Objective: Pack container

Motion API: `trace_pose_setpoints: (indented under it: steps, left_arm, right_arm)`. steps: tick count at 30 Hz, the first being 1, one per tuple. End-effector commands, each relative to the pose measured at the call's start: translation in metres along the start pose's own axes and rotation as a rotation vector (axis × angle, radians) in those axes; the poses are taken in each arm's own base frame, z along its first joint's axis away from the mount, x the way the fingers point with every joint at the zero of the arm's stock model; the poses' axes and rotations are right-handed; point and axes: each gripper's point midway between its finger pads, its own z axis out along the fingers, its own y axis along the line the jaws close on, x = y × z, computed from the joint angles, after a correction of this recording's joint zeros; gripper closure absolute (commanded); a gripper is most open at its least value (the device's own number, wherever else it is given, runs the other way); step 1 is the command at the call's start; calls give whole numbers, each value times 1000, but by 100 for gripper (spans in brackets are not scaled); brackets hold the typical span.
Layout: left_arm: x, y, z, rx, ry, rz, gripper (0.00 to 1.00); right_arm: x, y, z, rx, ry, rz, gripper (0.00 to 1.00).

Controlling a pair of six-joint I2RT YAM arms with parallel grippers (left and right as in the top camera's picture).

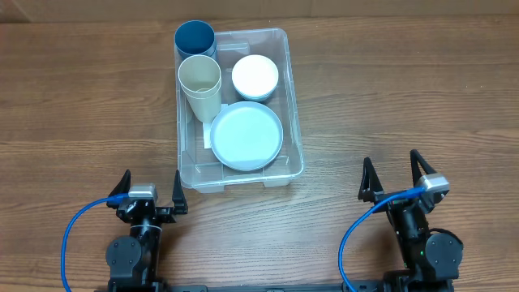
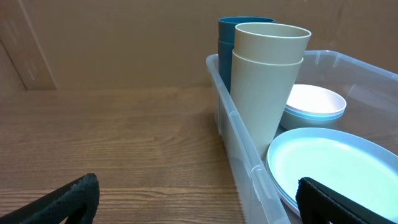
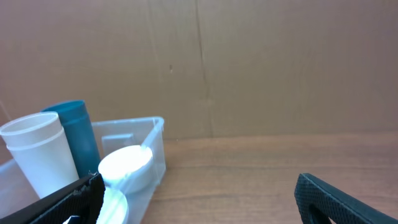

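Note:
The clear plastic container (image 1: pixel 293 122) stands in the middle of the table. Inside it are stacked dark blue cups (image 1: pixel 195 38), stacked cream cups (image 1: pixel 200 79), stacked white bowls (image 1: pixel 255 77) and stacked pale plates (image 1: pixel 246 135). My left gripper (image 1: pixel 150 193) is open and empty near the front edge, left of the container's front corner. My right gripper (image 1: pixel 392 174) is open and empty at the front right, apart from the container. The left wrist view shows the container wall (image 2: pixel 239 134), cream cups (image 2: pixel 268 74), bowls (image 2: pixel 314 102) and plates (image 2: pixel 329 165). The right wrist view shows the container (image 3: pixel 155 149) at the left.
The wooden table (image 1: pixel 81 105) spreads to both sides of the container. A brown cardboard wall (image 3: pixel 249 62) stands behind the table. Blue cables (image 1: pixel 77 227) loop by each arm base at the front edge.

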Motion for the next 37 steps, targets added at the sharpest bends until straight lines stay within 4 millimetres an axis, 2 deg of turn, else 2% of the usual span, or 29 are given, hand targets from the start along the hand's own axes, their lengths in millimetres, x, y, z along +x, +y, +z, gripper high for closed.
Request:
trace_pose_setpoints:
  steps: [1, 4, 8, 37]
  left_arm:
    - [0, 2, 0, -9, -6, 18, 0]
    - [0, 2, 0, -9, -6, 18, 0]
    - [0, 2, 0, -9, -5, 18, 0]
    - [0, 2, 0, -9, -5, 18, 0]
  right_arm:
    - [2, 1, -5, -13, -59, -15, 0]
    - [6, 1, -4, -18, -72, -17, 0]
    - [50, -10, -5, 26, 103, 5, 0]
    - [50, -13, -5, 36, 100, 5, 0]
